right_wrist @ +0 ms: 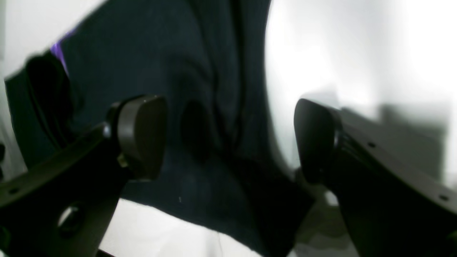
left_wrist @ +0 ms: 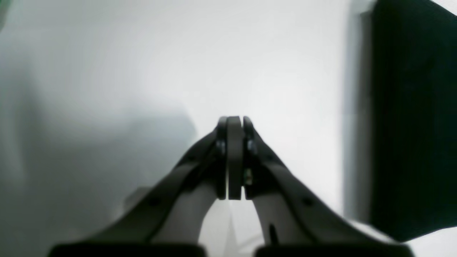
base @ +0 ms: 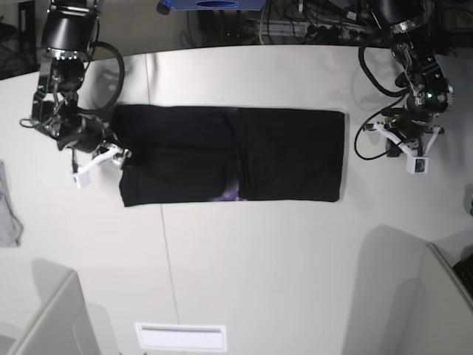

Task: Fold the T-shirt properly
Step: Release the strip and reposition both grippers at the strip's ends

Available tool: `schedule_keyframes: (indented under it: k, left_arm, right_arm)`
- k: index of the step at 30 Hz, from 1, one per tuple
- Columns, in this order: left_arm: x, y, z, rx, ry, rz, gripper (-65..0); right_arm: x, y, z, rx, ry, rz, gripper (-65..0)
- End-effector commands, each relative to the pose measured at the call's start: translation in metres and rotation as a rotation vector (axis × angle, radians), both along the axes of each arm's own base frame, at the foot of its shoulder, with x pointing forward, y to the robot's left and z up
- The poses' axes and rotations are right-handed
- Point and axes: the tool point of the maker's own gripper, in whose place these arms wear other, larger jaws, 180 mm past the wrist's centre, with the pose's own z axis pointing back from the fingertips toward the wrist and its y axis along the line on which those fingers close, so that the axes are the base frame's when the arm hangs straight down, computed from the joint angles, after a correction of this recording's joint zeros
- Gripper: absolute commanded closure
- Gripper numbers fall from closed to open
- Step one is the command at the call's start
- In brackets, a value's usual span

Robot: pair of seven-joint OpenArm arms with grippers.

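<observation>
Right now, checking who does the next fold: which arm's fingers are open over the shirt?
The right gripper: its fingers stand wide apart above the black shirt. The left gripper is shut and off the cloth, over bare table.

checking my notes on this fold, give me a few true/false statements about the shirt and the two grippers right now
1. The T-shirt lies on the table as a long dark rectangle. True.
2. The left gripper has its jaws wide open. False: they are shut, with nothing between them.
3. The right gripper is open at the shirt's edge. True: its two pads stand well apart, with black cloth behind the gap.
4. The left gripper rests on the shirt. False: it is over bare table, off to the side of the shirt's end.
5. A bit of purple print shows on the shirt. True.
6. The small grey cloth lies on top of the shirt. False: it sits apart at the table's edge.
</observation>
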Motion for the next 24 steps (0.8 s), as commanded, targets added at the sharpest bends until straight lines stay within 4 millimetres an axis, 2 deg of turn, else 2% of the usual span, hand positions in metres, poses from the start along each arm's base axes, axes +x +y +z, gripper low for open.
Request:
schedule_keyframes:
  k: [1, 7, 12, 13, 16, 23, 24]
  left_arm:
    - [0.011, -0.003, 0.012, 0.008, -0.044, -0.025, 0.0]
    - [0.025, -0.025, 0.012, -0.012, -0.055, -0.081, 0.0]
    - [0.024, -0.046, -0.009, -0.046, -0.002, -0.129, 0.0]
    - [0.024, -0.047, -0.01, -0.049, 0.001, -0.131, 0.0]
    - [0.023, -0.048, -0.011, -0.059, -0.001, -0.122, 0.0]
    - [0.022, -0.053, -0.014, -0.063, 0.008, -0.133, 0.0]
    - [0.021, -0.053, -0.014, -0.063, 0.009, -0.133, 0.0]
  right_arm:
    - [-0.007, 0.007, -0.002, -0.003, 0.033, 0.039, -50.3]
    - [-0.015, 0.016, -0.009, 0.005, 0.054, 0.062, -50.1]
    - [-0.014, 0.027, -0.01, 0.03, 0.052, 0.062, -49.7]
    - [-0.013, 0.027, -0.009, 0.03, 0.051, 0.062, -47.9]
    - [-0.013, 0.025, -0.011, 0.029, 0.056, 0.054, -34.5]
    - [0.007, 0.016, -0.012, 0.023, 0.022, 0.015, -1.4]
    - [0.009, 0.016, -0.011, 0.022, 0.013, 0.009, 0.0]
